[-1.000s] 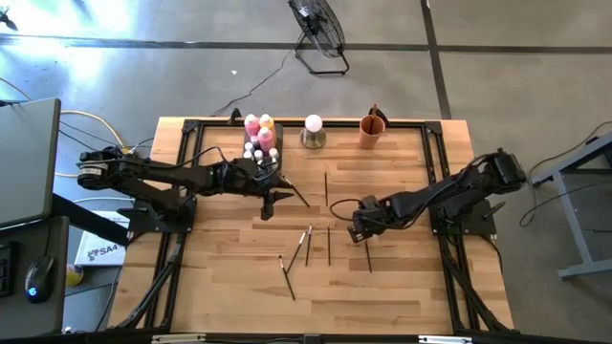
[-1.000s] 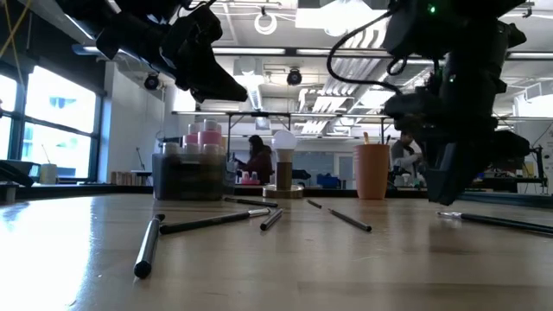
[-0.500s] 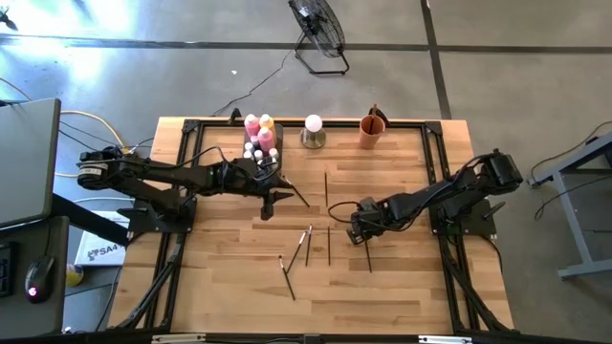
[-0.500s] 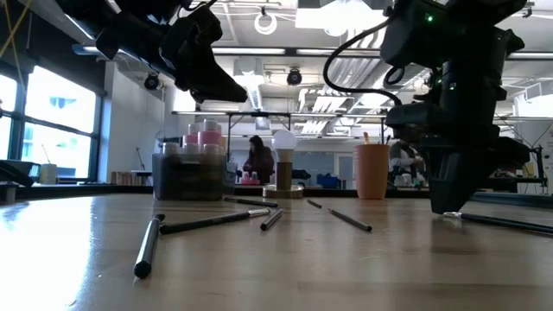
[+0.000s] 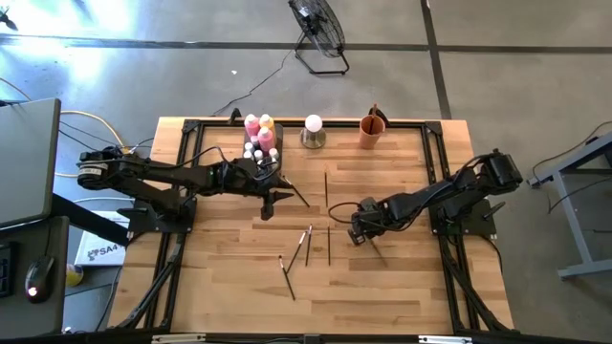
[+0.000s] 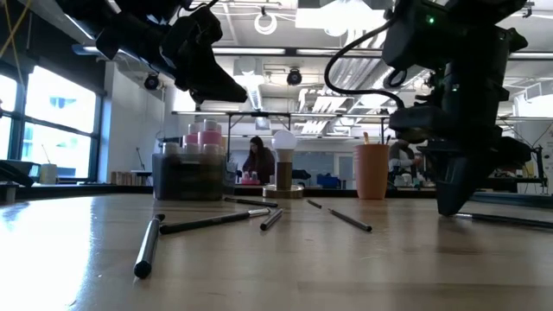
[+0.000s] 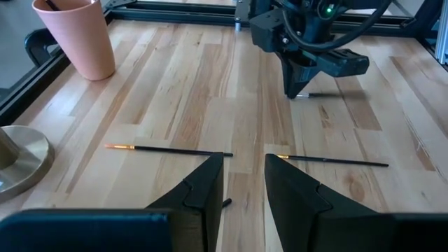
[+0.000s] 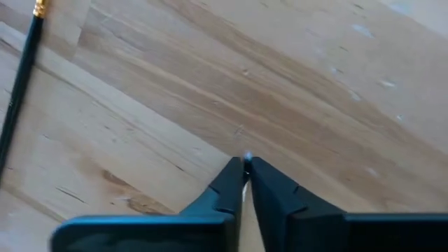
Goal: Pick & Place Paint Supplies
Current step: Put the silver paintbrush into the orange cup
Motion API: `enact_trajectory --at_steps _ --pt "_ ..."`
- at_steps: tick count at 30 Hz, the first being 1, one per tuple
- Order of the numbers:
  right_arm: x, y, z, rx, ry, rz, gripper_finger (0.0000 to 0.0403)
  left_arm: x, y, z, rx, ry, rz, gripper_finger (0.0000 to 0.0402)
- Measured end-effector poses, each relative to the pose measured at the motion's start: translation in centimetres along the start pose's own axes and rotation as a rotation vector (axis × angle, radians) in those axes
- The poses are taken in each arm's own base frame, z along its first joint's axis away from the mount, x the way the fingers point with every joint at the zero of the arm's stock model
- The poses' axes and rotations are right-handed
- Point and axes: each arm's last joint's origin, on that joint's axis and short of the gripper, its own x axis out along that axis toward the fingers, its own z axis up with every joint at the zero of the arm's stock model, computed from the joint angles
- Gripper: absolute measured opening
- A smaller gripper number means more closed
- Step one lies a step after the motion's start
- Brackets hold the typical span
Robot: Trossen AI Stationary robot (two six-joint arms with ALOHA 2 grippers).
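My right gripper [image 5: 359,235] points down at mid-table, right of centre, shut on a thin dark paintbrush [image 5: 375,250] that lies on the wood. Several more brushes [image 5: 308,244] are scattered on the table left of it. Pink, yellow and tiny white-capped paint bottles [image 5: 260,139] stand in a grey tray at the far left. My left gripper [image 7: 243,183] hangs open above the table near the tray, with nothing between its fingers. My right gripper pinches the paintbrush at one end between its two fingertips; a small silvery bit [image 8: 246,160] shows between them. The fingers come from above, pointing down. The rest of the brush [image 6: 510,222] lies flat on the table, running away from the gripper.
A white ball on a metal base [image 5: 313,132] and an orange cup [image 5: 372,129] stand at the far edge. Black frame rails [image 5: 435,162] run along the table's sides. Bare wood lies near the front edge.
My right gripper has sunk a little onto the table and its fingers have closed on the brush's end. The brush has turned on the table: its near end has swung toward the right edge.
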Motion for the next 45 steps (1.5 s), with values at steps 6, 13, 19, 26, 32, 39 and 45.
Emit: enact_trajectory --at_steps 6,13,19,26,32,39,45 --pt "0.0 0.0 0.0 -0.037 -0.001 -0.004 0.0005 0.0 0.0 0.0 -0.002 0.000 0.000 0.0104" --pt "0.0 -0.1 0.0 -0.081 0.000 -0.005 0.0003 0.0 0.0 0.0 -0.001 0.000 0.000 0.0104" --pt "-0.8 -0.1 0.1 -0.110 -0.007 0.029 0.0003 0.0 0.0 0.0 -0.001 0.001 0.000 0.0104" --pt "-4.1 -0.6 0.6 -0.153 -0.086 0.131 0.0003 0.0 0.0 0.0 -0.002 0.000 0.000 0.0104" --pt "-7.8 -1.5 1.6 -0.173 -0.203 0.257 0.0003 0.0 0.0 0.0 -0.002 0.001 0.000 0.0104" --pt "-12.5 -3.4 2.6 -0.202 -0.466 0.380 0.0003 0.0 0.0 0.0 -0.002 0.001 0.001 0.0104" --pt "-16.6 -5.3 3.9 -0.218 -0.798 0.418 0.0003 0.0 0.0 0.0 -0.002 0.001 0.002 0.0104"
